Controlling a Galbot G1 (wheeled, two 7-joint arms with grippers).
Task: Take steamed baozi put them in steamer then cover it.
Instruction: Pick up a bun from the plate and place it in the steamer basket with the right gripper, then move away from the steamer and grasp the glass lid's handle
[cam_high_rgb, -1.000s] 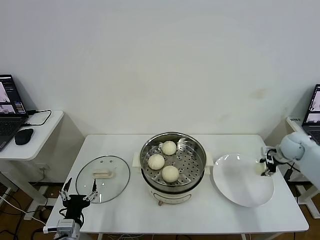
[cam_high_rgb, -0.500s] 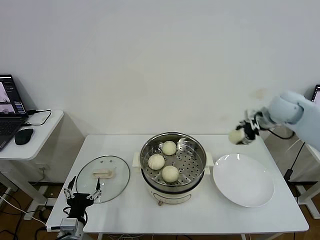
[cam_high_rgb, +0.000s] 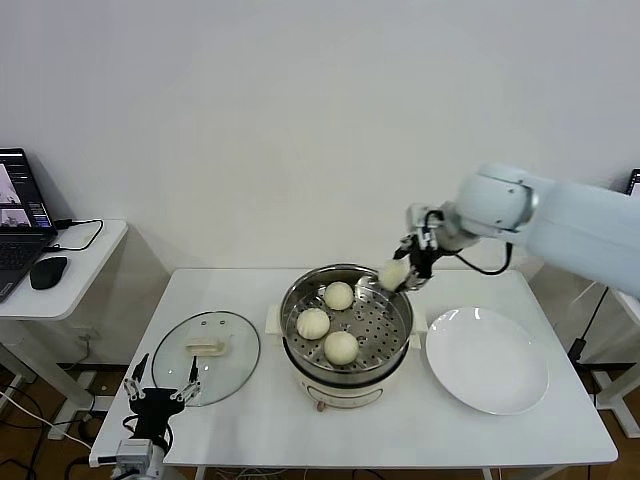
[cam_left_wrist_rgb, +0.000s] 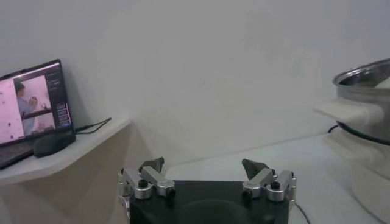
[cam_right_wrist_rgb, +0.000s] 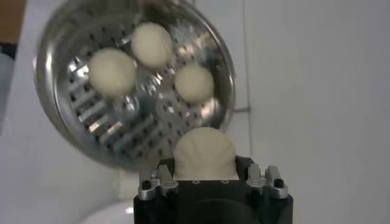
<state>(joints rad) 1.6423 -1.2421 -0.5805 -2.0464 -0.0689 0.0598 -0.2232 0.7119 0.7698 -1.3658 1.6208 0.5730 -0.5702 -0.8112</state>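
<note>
The steamer (cam_high_rgb: 346, 330) stands mid-table, a shiny steel pot in a white base. Three baozi lie on its perforated tray (cam_high_rgb: 339, 295) (cam_high_rgb: 313, 323) (cam_high_rgb: 341, 347). My right gripper (cam_high_rgb: 399, 272) is shut on a fourth baozi (cam_high_rgb: 393, 272) and holds it in the air above the steamer's far right rim. In the right wrist view the held baozi (cam_right_wrist_rgb: 204, 152) sits between the jaws, with the steamer (cam_right_wrist_rgb: 131, 79) and three buns below. The glass lid (cam_high_rgb: 206, 356) lies flat left of the steamer. My left gripper (cam_high_rgb: 158, 396) is open and empty at the table's front left edge.
A white plate (cam_high_rgb: 487, 360) lies bare on the table right of the steamer. A side table with a laptop (cam_high_rgb: 18, 220) and a mouse (cam_high_rgb: 47, 271) stands to the far left. The wall is close behind the table.
My right gripper lifted the baozi off the plate's right side and carried it up and left to above the steamer's rim. The left arm barely moved.
</note>
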